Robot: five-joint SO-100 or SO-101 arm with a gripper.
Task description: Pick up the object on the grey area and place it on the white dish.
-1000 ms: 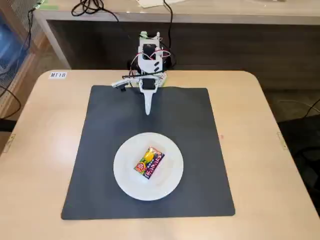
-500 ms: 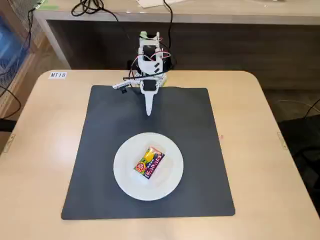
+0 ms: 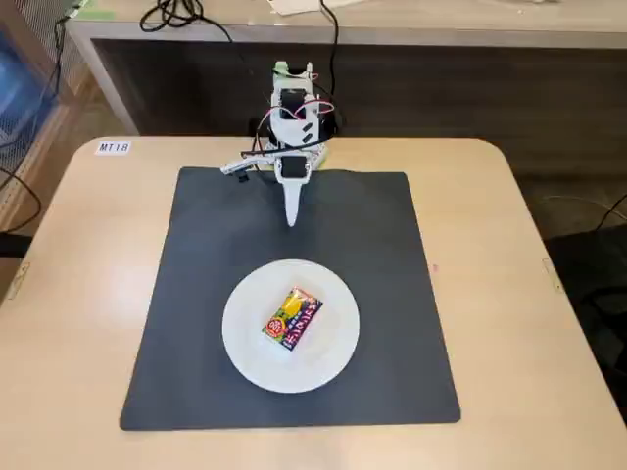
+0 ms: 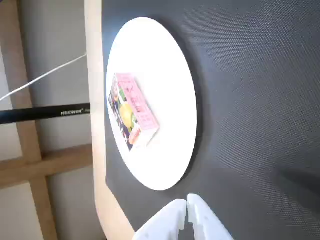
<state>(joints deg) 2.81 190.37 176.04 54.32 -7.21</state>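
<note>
The object [image 3: 293, 317], a small red packet with a yellow picture, lies flat in the middle of the white dish [image 3: 250, 348]; the wrist view shows the packet [image 4: 131, 112] on the dish [image 4: 170, 90] too. The dish rests on the grey area [image 3: 372, 245], a dark square mat, toward its near side. My gripper [image 3: 291, 219] hangs over the far part of the mat, just short of the dish, pointing down. Its white fingertips [image 4: 172, 216] meet in the wrist view, where the gripper [image 4: 187, 204] is shut with nothing held.
The arm's base [image 3: 292, 108] stands at the far table edge with cables behind it. A small label [image 3: 114, 147] is stuck at the far left corner of the light wooden tabletop [image 3: 509, 294]. A bench with wires runs behind the table.
</note>
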